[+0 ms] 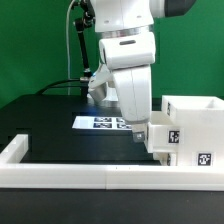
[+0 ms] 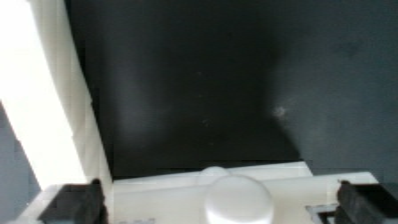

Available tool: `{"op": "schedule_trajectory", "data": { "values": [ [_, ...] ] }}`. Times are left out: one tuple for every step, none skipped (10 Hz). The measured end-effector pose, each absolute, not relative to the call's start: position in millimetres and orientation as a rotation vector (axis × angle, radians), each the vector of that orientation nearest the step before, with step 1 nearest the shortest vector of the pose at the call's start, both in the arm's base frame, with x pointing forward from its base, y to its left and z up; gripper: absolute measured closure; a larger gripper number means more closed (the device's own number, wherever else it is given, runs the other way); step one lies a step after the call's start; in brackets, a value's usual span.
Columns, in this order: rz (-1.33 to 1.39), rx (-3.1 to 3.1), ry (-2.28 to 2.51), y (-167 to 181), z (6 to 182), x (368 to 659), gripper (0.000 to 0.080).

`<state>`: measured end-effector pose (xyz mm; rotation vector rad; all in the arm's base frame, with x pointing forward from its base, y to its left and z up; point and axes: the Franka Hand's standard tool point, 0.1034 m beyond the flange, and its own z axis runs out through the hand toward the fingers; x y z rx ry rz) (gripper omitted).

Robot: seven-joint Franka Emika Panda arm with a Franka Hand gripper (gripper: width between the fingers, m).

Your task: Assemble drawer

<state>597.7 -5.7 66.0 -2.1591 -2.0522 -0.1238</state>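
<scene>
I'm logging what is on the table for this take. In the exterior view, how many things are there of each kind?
Drawer casing: 1
Border rail: 1
Marker board: 1
Gripper: 1
Total: 4
Loose trays cannot be told apart from the casing here.

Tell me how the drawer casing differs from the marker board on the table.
The drawer casing is a tall open-topped box; the marker board is a thin flat sheet. The casing stands at the exterior view's right by the border rail; the board lies further back, partly behind the arm. Both are white with black square tags.
</scene>
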Motion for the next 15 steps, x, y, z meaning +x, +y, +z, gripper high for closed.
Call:
{"op": "schedule_trajectory", "data": {
  "values": [
    [-0.124,-2.161,-2.049,-3.9,65.6,597.5,0.0151],
    [-0.125,-2.152,-2.058,1.8,65.3,597.2,0.0151],
    [-0.124,-2.145,-2.068,4.5,65.2,597.5,0.0151],
    [-0.121,-2.131,-2.086,8.7,65.7,597.8,0.0151],
    [-0.126,-2.118,-2.098,14.5,66.7,599.0,0.0151],
    [-0.13,-2.102,-2.112,19.8,67.4,599.2,0.0151],
    [-0.131,-2.103,-2.105,25.5,67.1,598.6,0.0151],
    [-0.134,-2.1,-2.102,33.5,67.5,598.1,0.0151],
    [-0.134,-2.112,-2.087,36.4,68.1,598.2,0.0151],
    [-0.133,-2.118,-2.081,35.8,67.8,598.1,0.0151],
    [-0.133,-2.119,-2.08,35.0,67.8,598.1,0.0151],
    [-0.126,-2.107,-2.089,27.2,67.8,598.0,0.0151],
    [-0.1,-2.097,-2.083,10.8,68.6,597.8,0.0151],
    [-0.082,-2.103,-2.074,-5.2,71.2,601.0,0.0151],
    [-0.09,-2.132,-2.08,-19.8,75.9,607.8,0.0151]
  ]
}}
